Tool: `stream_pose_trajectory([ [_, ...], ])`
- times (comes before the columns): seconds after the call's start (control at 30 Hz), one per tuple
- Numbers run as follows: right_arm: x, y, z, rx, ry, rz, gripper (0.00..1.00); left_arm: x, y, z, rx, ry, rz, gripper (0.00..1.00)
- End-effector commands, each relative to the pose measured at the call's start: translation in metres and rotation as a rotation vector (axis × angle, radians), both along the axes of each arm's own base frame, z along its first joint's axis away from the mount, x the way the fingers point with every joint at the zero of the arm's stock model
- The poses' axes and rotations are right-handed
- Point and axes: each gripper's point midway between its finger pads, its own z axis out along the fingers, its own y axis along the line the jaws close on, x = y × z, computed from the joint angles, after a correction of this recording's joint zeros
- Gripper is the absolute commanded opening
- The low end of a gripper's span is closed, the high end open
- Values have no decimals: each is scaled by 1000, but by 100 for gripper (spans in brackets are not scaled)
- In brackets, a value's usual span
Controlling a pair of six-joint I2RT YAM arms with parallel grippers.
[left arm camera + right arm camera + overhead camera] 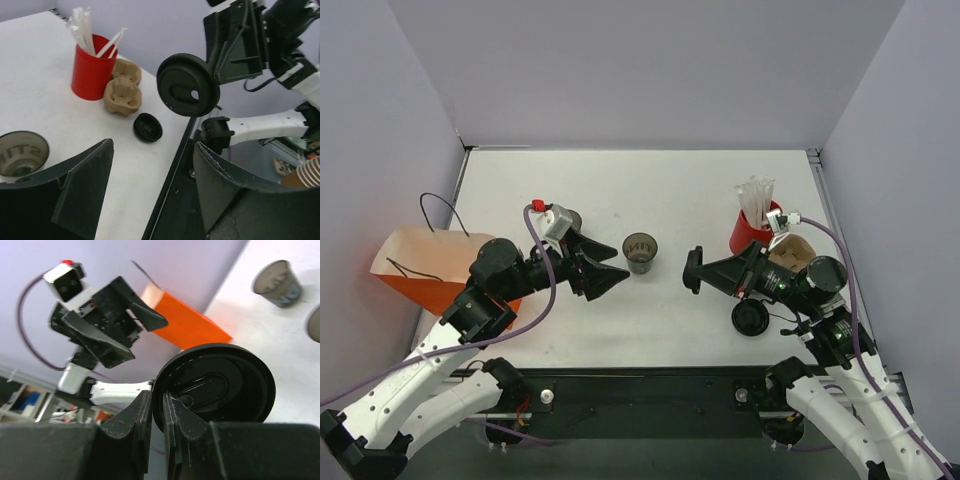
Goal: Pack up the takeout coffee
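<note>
Pinching black lid (pixel 215 382) by its rim in tightly clamped right jaws, presenting it toward gaping, empty left jaws, probably for handover.

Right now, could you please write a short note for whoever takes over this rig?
The left gripper is open and empty, beside the lidless cup.
The right gripper is shut on a black lid, held on edge in the air.
A spare lid lies by the cup carrier; the orange bag sits at the far left.
Done: lid in hand.
Left: probably cap the cup, then pack it, likely in the bag.
</note>
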Motion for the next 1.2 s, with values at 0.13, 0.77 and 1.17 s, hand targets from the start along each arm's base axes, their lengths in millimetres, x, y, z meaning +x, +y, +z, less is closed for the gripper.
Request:
stream_pose_trajectory([
  [0.13, -40, 12, 67, 254, -148, 245, 14, -20, -12, 43, -189, -7, -131, 71],
  [0.77, -36, 22, 69, 297, -107, 257, 14, -46, -51, 88, -336, -63, -375, 63],
  [1.17, -33, 24, 63, 276, -90, 237, 14, -55, -80, 76, -302, -33, -365, 61],
])
